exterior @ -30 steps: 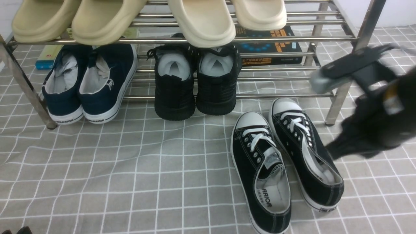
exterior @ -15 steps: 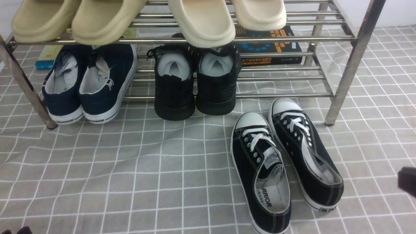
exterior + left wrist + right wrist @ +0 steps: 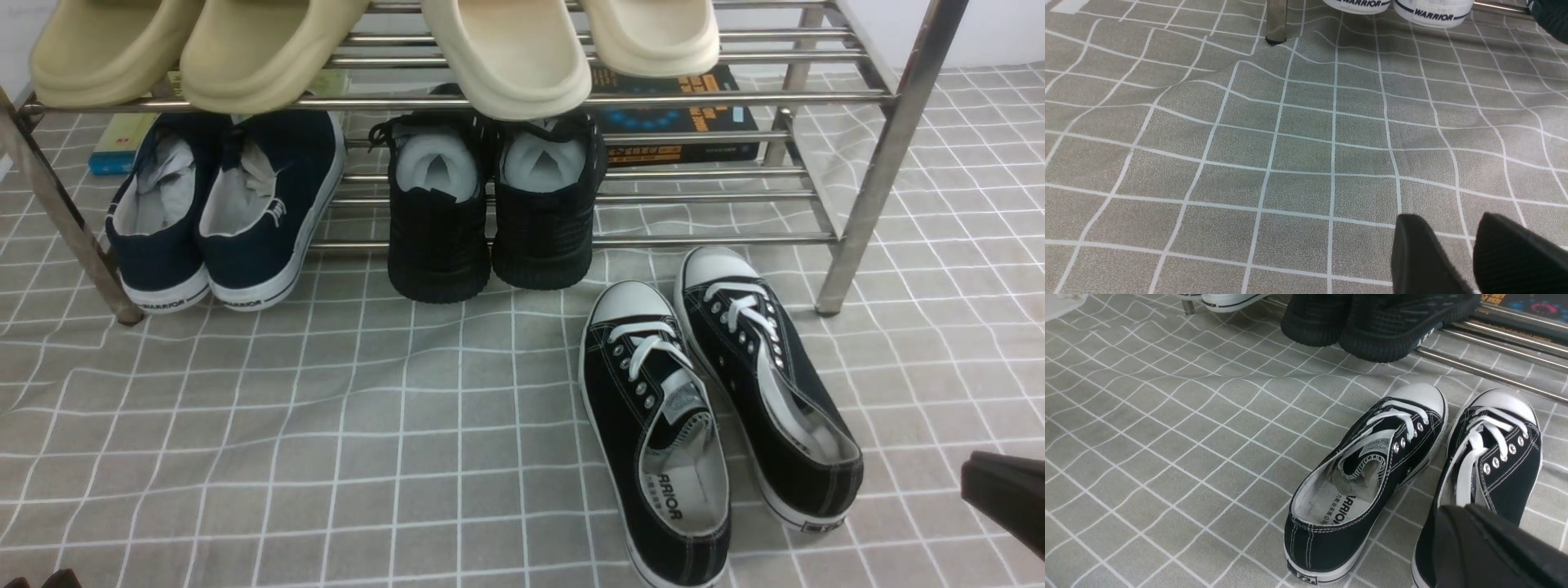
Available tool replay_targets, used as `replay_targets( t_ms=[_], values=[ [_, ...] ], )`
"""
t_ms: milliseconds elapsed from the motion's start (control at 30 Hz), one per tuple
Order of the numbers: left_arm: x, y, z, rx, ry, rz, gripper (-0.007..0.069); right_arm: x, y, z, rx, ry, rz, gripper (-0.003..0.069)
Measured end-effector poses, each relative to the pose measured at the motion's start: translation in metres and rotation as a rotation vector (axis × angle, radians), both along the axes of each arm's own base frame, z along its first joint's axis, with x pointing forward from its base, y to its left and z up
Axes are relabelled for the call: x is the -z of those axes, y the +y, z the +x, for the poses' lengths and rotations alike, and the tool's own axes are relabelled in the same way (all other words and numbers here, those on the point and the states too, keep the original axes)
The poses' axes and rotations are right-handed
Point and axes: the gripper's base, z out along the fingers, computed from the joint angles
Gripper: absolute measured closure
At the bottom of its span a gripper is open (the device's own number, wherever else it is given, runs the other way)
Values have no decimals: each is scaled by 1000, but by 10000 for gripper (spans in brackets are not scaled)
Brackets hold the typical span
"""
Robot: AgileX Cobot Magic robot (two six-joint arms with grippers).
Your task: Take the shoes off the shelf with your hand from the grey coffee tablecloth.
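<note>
Front view: we find the shoes [image 3: 653, 408], a pair of black canvas low-tops with white laces, white toe caps and white soles, lying on the grey grid tablecloth [image 3: 326, 425] just in front of the shelf [image 3: 890, 147]. Their toes point toward the lower rail. The two shoes lie close side by side, and the left one shows a grey printed insole. On the lower tier sit navy sneakers [image 3: 220, 212] and all-black sneakers [image 3: 490, 220], with beige slippers [image 3: 506, 57] above. Only a black part of the right gripper [image 3: 1004, 498] shows at the frame edge, beside the pair and apart from it.

Left wrist view: the left gripper [image 3: 1449, 218] hangs over bare cloth. Its fingers are slightly parted with nothing between them.

Right wrist view: both shoes [image 3: 1363, 469] rest flat and upright. The right gripper [image 3: 1486, 547] reads as one black mass, jaws pressed together and holding nothing. It partly covers the heel of the nearer shoe in this picture, and we cannot tell whether it touches it.
</note>
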Motion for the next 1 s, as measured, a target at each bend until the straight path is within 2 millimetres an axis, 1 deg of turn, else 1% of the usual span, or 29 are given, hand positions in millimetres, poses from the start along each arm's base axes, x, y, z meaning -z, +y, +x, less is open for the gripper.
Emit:
replay_targets(
  t_ms=[500, 600, 700, 800, 867, 1000],
  values=[
    [0, 0, 0, 0, 0, 0, 384, 1, -1, -2, -4, 11, -1, 656],
    [0, 0, 0, 0, 0, 0, 384, -2, -4, -7, -4, -25, 13, 652],
    [0, 0, 0, 0, 0, 0, 384, -1, -8, -9, 17, -49, 18, 650],
    [0, 0, 0, 0, 0, 0, 384, 12, -18, -10, 109, -67, 16, 646],
    [0, 0, 0, 0, 0, 0, 384, 32, -30, -13, 224, -68, 8, 645],
    [0, 0, 0, 0, 0, 0, 384, 54, -42, -20, 358, -91, 2, 645]
  ],
)
